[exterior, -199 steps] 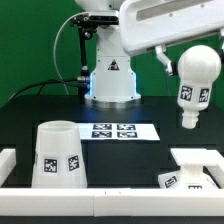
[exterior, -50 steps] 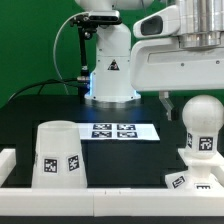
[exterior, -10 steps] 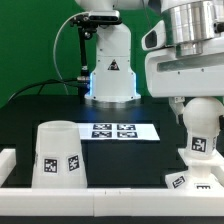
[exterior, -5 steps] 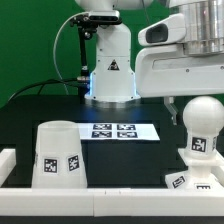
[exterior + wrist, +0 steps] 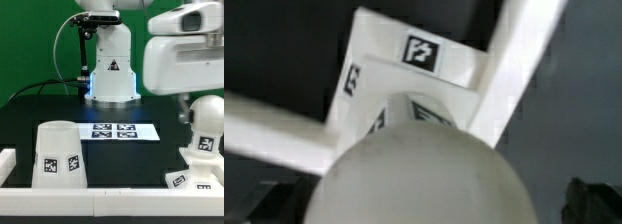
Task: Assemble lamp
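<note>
White plastic everywhere, so bear with me. From the exterior view, the bulb (image 5: 207, 126) stands upright on the blocky base (image 5: 197, 176) at the exterior view's right, near the front edge of the black bench (image 5: 130, 160). My read is that the bulb-into-base step is in hand, probably screwing or seating it. The arm's big housing sits right above the bulb and I only catch a dark bit of the hand (image 5: 186, 113) just beside the bulb's dome, so I can't tell if it's clamped on or let go. The shade (image 5: 58, 154) sits mouth-down, well apart at the exterior view's left, untouched, with the marker board (image 5: 120, 131) lying flat between them, further back.

Wrist view: the bulb's rounded top (image 5: 416, 180) fills the lower middle of the frame, matte and greyish, with the tagged base (image 5: 411, 70) beyond it. Fingers aren't clearly shown here either.

Next move, I'd guess: check the bulb is fully seated, then go for the shade. That's a wide tapered thing, so it'll need a grip on the wall or rim.
</note>
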You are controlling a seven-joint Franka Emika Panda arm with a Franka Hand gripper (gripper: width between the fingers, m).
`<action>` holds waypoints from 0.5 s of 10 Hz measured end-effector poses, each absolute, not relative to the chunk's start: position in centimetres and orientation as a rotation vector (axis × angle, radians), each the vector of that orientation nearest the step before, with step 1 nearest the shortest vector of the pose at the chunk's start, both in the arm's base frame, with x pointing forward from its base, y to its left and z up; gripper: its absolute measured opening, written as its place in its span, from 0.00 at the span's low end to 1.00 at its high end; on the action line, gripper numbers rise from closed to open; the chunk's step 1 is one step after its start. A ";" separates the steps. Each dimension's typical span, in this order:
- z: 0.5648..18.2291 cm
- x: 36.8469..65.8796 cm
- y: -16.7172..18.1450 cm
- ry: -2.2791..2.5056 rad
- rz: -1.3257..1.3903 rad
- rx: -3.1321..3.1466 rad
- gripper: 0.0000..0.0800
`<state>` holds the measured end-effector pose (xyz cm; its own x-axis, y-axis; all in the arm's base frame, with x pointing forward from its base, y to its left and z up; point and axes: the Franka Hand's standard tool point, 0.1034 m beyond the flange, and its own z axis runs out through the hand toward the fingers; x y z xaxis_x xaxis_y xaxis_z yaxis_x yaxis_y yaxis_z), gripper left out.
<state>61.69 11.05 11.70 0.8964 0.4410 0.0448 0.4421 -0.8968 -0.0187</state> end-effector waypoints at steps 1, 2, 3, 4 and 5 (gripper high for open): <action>11.7 61.7 10.7 -0.743 -0.061 -3.025 0.87; 11.7 61.8 10.5 -0.840 -0.062 -3.002 0.87; 11.7 61.8 10.5 -0.937 -0.063 -2.975 0.87; 11.7 61.8 10.4 -0.995 -0.064 -2.957 0.87; 11.7 61.8 10.3 -1.106 -0.065 -2.920 0.87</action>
<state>61.79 10.35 11.66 0.7482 0.6620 0.0455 0.6627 -0.7488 -0.0029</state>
